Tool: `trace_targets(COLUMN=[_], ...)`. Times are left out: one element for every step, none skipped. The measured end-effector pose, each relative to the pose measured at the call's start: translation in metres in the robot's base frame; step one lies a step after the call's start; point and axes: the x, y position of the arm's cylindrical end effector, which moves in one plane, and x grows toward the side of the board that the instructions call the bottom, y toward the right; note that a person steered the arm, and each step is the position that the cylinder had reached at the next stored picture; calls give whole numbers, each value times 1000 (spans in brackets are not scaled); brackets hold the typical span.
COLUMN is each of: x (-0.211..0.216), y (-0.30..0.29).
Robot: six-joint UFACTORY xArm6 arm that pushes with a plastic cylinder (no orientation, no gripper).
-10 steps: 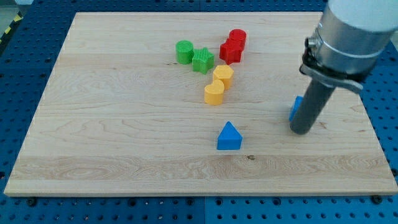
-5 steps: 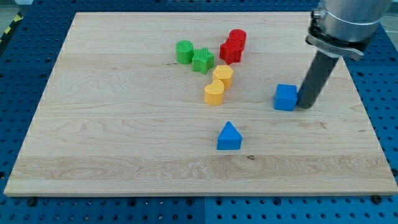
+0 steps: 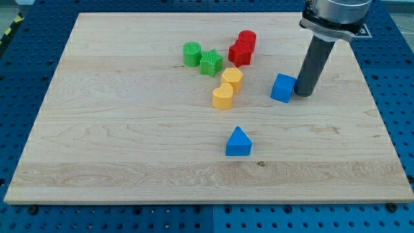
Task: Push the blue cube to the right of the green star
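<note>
- Since the earlier frames the blue cube [image 3: 283,88] has slid toward the view's left and top, and my tip [image 3: 303,94] has followed it from the right.
- My tip has no jaws to open or close; it is a plain rod, and it now sits just against the cube's right side, apparently touching, which is why the cube travels leftward.
- The cube lies well right of the green star [image 3: 211,63] and somewhat lower, with the red blocks [image 3: 242,48] and yellow blocks [image 3: 227,88] standing between them.
- The star sits touching a green cylinder [image 3: 191,54] on its left, so only its right side is open, and the red blocks crowd that gap.
- I judge the push half done: the cube needs steering upward and between the red and yellow pairs.
- The blue triangular block [image 3: 238,142] sits lower down, clear of the path.
</note>
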Motion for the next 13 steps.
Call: trace_targets(x=[25, 40, 38, 22, 6, 4, 14, 15, 5, -3, -5, -5, -6], y=[18, 27, 8, -20, -50, -57, -35, -14, -5, -17, -44, -67, -78])
